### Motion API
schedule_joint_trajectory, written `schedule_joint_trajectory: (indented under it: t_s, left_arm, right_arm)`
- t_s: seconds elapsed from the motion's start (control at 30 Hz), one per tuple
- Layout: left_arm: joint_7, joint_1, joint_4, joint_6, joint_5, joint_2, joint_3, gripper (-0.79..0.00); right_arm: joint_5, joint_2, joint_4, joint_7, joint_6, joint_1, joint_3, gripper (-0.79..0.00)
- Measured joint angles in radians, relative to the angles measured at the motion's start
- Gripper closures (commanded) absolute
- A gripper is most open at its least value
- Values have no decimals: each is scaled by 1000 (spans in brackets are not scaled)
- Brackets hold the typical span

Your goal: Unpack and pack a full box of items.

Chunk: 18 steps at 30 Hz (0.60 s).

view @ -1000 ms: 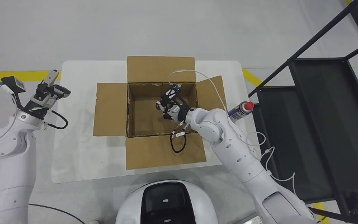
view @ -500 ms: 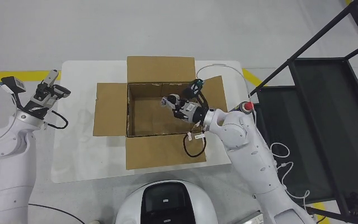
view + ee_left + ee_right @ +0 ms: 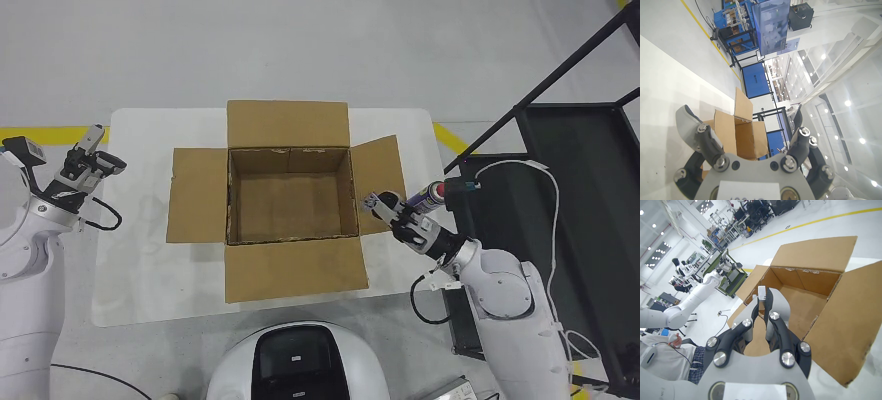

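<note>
White table (image 3: pixel 140 260), open factory hall behind. Right gripper (image 3: pixel 762 294) is clamped on a small silvery piece (image 3: pixel 762 290), held over the right flap (image 3: pixel 378 180) of the cardboard box (image 3: pixel 290 205), just outside the opening. Spray can (image 3: pixel 436 192) lies just beside that gripper, near the table's right edge. The box sits mid-table with all four flaps folded out, and its floor looks bare. Left gripper (image 3: pixel 742 113) hangs at the table's left edge, fingers spread wide with nothing between them, well apart from the box. Judgement: unpacking looks all but done. This piece seems the last one out and wants setting down on the table. The whole repacking remains.
</note>
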<state>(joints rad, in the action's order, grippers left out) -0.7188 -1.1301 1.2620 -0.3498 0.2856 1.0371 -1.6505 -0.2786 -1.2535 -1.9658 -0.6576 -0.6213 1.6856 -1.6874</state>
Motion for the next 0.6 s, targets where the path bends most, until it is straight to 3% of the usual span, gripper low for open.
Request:
schedule_joint_trajectory:
  t_s: [0.6]
  left_arm:
    - [0,0,0,0,0,0,0,-785]
  right_arm:
    - [28,3,3,-4,-3,2,7,0]
